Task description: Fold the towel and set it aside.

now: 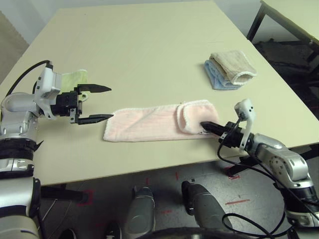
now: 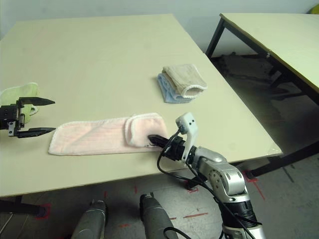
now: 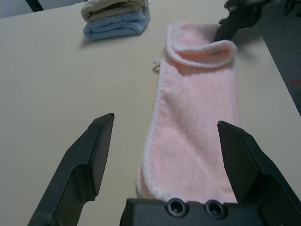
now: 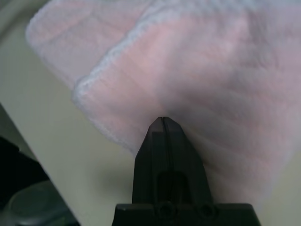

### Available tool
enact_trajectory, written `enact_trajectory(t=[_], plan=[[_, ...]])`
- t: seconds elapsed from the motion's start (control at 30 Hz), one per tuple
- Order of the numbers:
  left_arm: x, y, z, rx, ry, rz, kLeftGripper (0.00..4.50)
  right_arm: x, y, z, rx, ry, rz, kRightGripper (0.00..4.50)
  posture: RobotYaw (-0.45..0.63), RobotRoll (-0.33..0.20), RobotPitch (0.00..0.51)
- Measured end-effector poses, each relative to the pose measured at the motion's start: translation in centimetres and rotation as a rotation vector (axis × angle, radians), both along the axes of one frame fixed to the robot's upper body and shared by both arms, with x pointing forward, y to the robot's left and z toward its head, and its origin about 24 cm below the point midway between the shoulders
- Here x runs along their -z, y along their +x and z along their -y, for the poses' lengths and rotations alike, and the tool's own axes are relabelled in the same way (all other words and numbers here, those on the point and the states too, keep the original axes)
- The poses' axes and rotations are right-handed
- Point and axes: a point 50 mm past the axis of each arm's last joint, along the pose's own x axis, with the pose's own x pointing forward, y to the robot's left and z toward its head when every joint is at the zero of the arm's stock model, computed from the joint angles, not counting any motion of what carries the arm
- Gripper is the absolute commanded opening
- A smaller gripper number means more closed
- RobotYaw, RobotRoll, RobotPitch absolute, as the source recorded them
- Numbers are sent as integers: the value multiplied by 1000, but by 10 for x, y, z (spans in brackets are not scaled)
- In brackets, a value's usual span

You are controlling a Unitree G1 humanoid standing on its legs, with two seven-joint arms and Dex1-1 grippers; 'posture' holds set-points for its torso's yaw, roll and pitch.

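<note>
- Pale beige table (image 1: pixel 149 45) fills the scene, with a second table's dark leg off at the far right and a grey floor marked with red tape below the near edge
- On it the towel (image 1: pixel 149 124) lies close to the near edge as a long pink strip, its long axis running left to right across the robot, with the right end already turned back over itself in 1 short flap
- Right gripper (image 1: pixel 210 127) has its 2 black fingers pressed together, tips against the near side of that flap; whether any cloth is pinched between them cannot be told
- Left gripper (image 1: pixel 97 104) hovers with its 2 fingers spread wide, just beside the strip's left end and pointing along it toward the right
- Key relation: the free left end lies straight ahead of the left claw, which is the nearer arm to it, so a next fold would likely carry that end rightward along the strip
- Hard to read: the towel's logo, and what lies under the flap
- Beyond, a beige and blue folded stack (image 1: pixel 229 69) sits well apart, and a light-green cloth (image 1: pixel 75 79) is partly hidden behind the left arm
</note>
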Motion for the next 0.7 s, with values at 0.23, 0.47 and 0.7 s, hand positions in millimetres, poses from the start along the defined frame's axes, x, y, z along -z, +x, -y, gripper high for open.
enact_trajectory(t=[0.23,0.47,0.7], plan=[[1,0,-1,-6,1,1,4500,-3,-17,11,-123,24,-62,23,13,0,152],[2,0,-1,-6,-4,-1,4500,-41,5,-2,-108,188,75,23,17,0,149],[3,0,-1,-7,-4,0,4500,-33,28,-22,31,159,79,23,25,0,147]])
